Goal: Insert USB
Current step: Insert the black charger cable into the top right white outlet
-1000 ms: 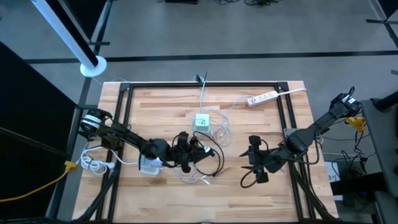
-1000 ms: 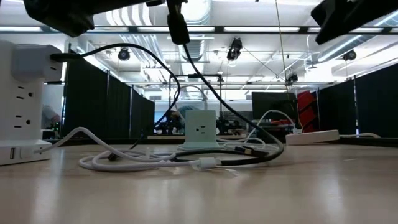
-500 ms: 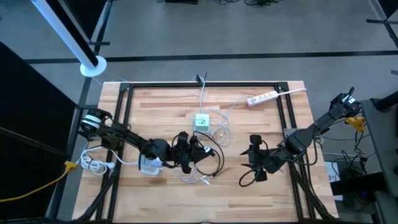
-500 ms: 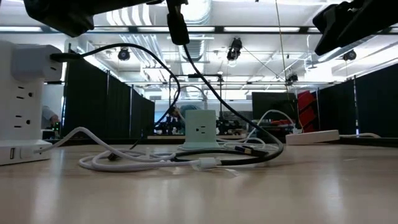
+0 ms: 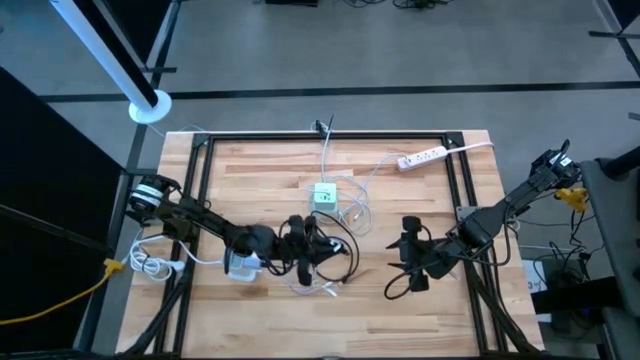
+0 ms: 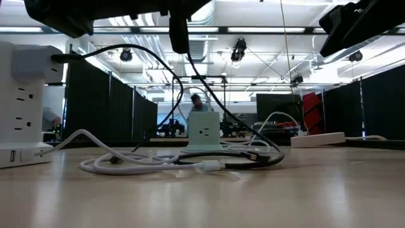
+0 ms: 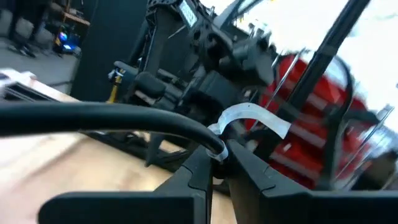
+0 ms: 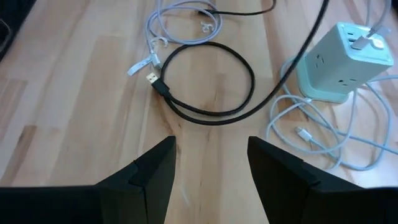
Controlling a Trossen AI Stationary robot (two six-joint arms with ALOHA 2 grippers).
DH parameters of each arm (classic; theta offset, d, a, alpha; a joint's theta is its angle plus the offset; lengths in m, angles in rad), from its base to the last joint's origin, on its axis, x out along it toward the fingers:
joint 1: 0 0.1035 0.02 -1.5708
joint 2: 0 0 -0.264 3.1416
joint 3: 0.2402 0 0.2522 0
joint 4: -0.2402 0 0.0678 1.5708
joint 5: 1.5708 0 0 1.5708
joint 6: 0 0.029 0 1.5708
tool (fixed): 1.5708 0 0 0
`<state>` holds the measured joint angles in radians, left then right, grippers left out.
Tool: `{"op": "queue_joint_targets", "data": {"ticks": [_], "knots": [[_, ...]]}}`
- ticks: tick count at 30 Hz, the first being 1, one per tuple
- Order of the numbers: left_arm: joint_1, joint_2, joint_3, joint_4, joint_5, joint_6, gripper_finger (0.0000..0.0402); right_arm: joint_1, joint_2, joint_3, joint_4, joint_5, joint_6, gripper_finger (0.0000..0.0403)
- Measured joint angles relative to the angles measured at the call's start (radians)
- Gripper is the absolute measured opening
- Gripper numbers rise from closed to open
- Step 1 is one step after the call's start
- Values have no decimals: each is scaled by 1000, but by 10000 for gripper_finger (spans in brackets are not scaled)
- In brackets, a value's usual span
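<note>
My left gripper (image 5: 305, 248) hovers above the table's near middle, shut on a black cable (image 7: 93, 117). From there the cable droops (image 6: 179, 31) into a slack loop (image 8: 211, 81) on the table. The loop ends in a USB plug (image 8: 152, 79) that lies flat on the wood. A white power cube (image 5: 240, 265) stands at the left, with a black lead plugged into it (image 6: 60, 58). A pale green power cube (image 5: 325, 195) stands at mid-table. My right gripper (image 8: 211, 146) hangs open above bare wood, to the right of the loop (image 5: 405, 262). My left gripper pinches the black cable (image 7: 193, 129) between its two fingers, right beside a white tag (image 7: 249, 118) wrapped round it. The fingers (image 7: 199, 171) come roughly level and lie across the cable. The held stretch is clear of the table; the rest hangs slack down to the wood.
White cables (image 6: 126, 161) lie tangled around the green cube and the loop. A white power strip (image 5: 420, 157) rests at the far right. A black frame (image 5: 330, 135) borders the table. Bare wood shows along the near edge, and people move in the room behind.
My left gripper has rolled about its own axis while staying in place and shut. The cable piece hanging below it has swung a little, and the loop on the table has shifted slightly.
</note>
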<state>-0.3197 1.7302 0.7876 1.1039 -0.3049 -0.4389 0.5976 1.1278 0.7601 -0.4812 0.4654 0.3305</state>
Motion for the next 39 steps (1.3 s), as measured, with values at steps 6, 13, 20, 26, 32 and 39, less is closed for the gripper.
{"op": "queue_joint_targets", "data": {"ticks": [6,13,20,26,32,39], "knots": [[45,-7,0,-12,-29,237,22,-14,0,0,1,183,-13,183],[163,-64,50,-298,-60,350,22,-172,0,0,61,246,-104,183],[182,-105,294,-936,-189,421,22,-381,0,-1,75,234,-169,183],[213,-63,450,-1069,-181,627,22,-498,-4,-2,85,205,-226,183],[324,-36,428,-963,266,718,22,-522,-61,-2,98,103,-310,183],[401,31,423,-858,376,724,22,-521,-142,-2,130,-108,-427,183]]}}
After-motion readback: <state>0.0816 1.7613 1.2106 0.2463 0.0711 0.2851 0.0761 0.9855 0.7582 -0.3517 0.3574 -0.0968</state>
